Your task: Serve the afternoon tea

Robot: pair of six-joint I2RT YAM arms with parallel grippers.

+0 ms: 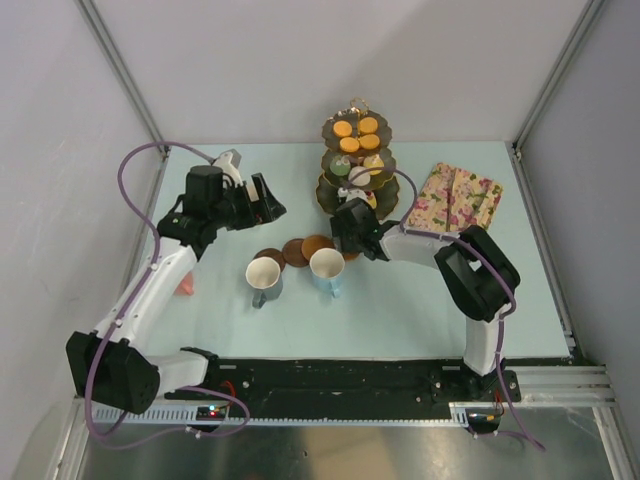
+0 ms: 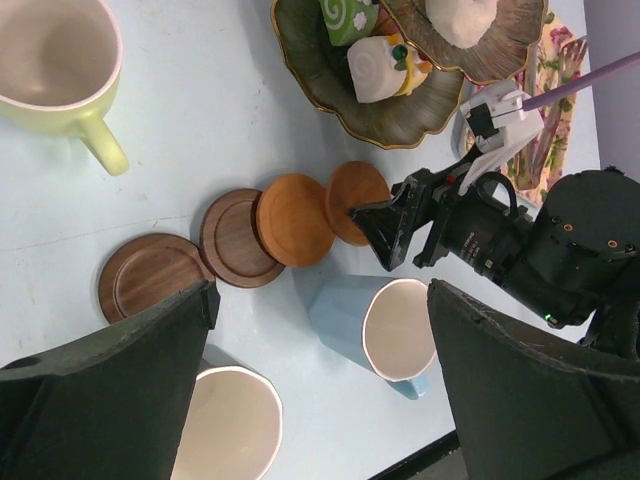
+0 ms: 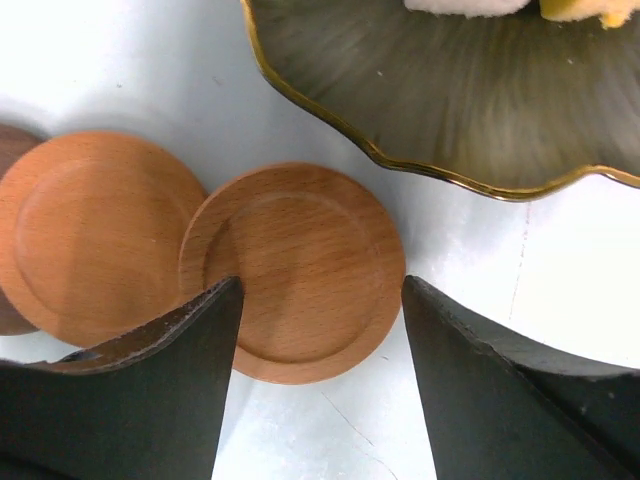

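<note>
The dark gold-rimmed three-tier stand [image 1: 355,160] holds small colourful cakes [image 1: 356,127] at the back centre. Four round coasters lie in an overlapping row in front of it: two dark [image 2: 150,275] [image 2: 238,238] and two light brown [image 2: 295,218] [image 3: 295,270]. My right gripper [image 3: 322,290] is open, low over the rightmost light coaster, its fingers either side of it. The blue mug [image 1: 328,268] and grey mug [image 1: 264,278] stand just in front of the coasters. My left gripper [image 2: 320,300] is open and empty, held above them. The yellow-green mug [image 2: 50,70] stands to the left. The pink mug [image 1: 183,283] peeks out beside my left arm.
The floral rectangular tray [image 1: 455,197] lies right of the stand. The stand's bottom tier rim [image 3: 430,165] is close behind my right gripper. The right gripper [image 2: 375,225] sits between the stand and the blue mug [image 2: 395,325].
</note>
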